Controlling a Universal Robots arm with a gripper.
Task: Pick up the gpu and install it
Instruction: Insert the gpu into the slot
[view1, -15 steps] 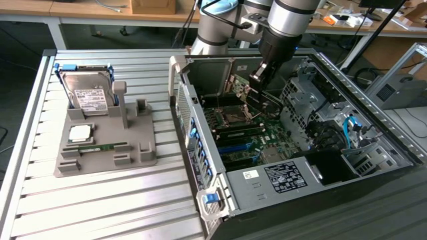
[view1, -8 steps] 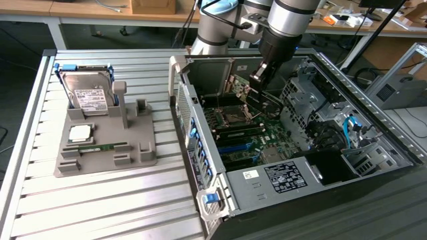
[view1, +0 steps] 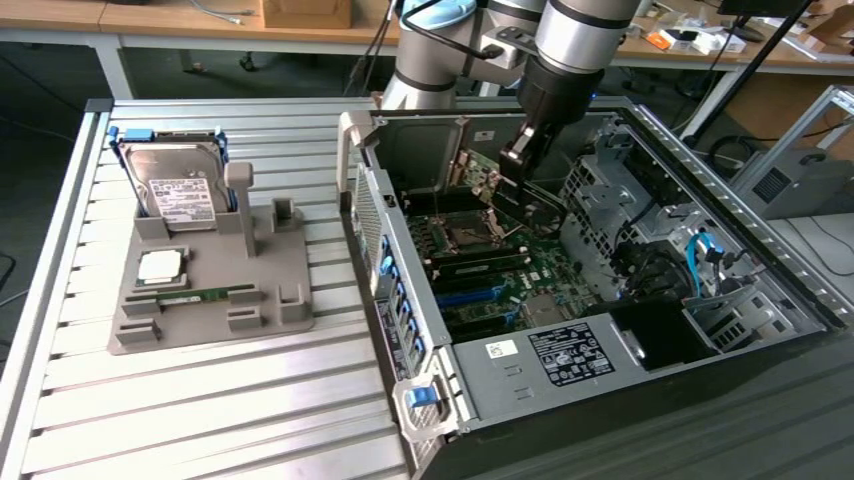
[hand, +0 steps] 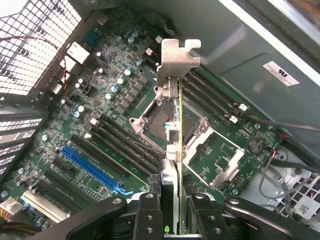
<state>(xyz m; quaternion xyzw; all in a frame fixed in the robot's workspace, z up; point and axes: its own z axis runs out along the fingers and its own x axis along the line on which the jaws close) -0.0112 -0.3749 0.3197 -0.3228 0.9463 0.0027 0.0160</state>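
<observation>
While carrying the graphics card (hand: 173, 142) through the open computer case (view1: 367, 215), keep it upright and edge-on. Gripped by closed jaws on both flat faces, with the silver end bracket (hand: 177, 55) at the end away from the grip. Hanging above the motherboard (hand: 125, 85), roughly over the bare processor socket (hand: 155, 122), touching nothing below and seated in no slot. Judged mid-carry, with the installing not yet done.

To do this well:
- Line the lower edge up along the long blue slot (hand: 92, 167), lying well to one side of the socket, rather than along the black memory slots (hand: 212, 102) close by.
- Point the bracket toward the grilled case wall (hand: 30, 45) beside the port block — probably the right end for it.
- Lower straight, with no tilt or twist, and avoid dragging the contacts across the small capacitors (hand: 117, 82) standing between socket and wall.
- Stay clear of the loose wires (hand: 295, 172) at the board's corner.
- Leave the hard drive (view1: 180, 190) and memory stick (view1: 198, 296) alone on the grey tray (view1: 200, 325) out on the worktop (view1: 200, 420).
</observation>
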